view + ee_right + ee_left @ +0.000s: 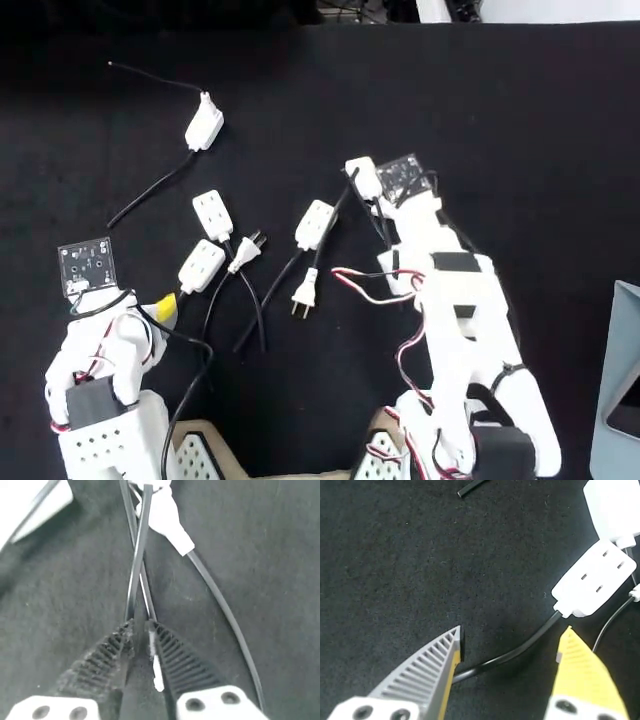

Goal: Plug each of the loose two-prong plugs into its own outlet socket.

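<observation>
left hand (513, 630), ribbed wedge fingers (425, 675) spread wide, lower frame; right hand (141, 626) barely open over thin glossy black cords (138, 565).

High view: fixed overhead, looking almost straight down on the black surface (520, 120); both arms enter from the bottom edge.

Left wrist view: low over the surface, sighting forward between the spread fingers of the left pincer (513, 628). White outlet socket (595, 580) close ahead; the same outlet socket (201, 265) lies just beside that arm in the high view.

Right wrist view: closer still, facing along the right pincer (141, 625), black cords passing beneath its tips.
</observation>
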